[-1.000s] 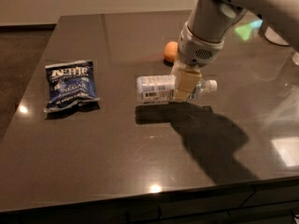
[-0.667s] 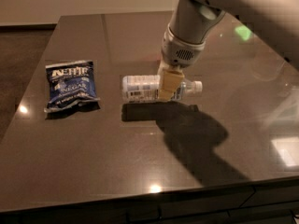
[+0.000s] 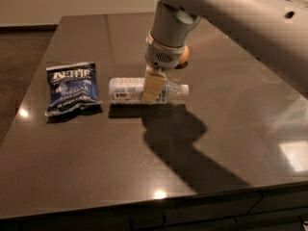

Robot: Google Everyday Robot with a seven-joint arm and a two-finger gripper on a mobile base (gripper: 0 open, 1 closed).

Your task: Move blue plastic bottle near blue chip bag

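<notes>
Blue plastic bottle [image 3: 125, 89], lying sideways, sits gripped beneath the tool [image 3: 151, 95].

Arm reaching down, tool [image 3: 154, 96] clamped across the blue plastic bottle [image 3: 126, 88].
The pale grey arm [image 3: 240, 18] comes in from the upper right and slopes down to a thick round wrist [image 3: 168, 37] that points almost straight down. Below the wrist, the tool hangs low over the middle of the table [image 3: 221, 134]. Its tan fingers [image 3: 153, 83] are vertical, and the near one crosses the front of the bottle, pinching its middle.
</notes>
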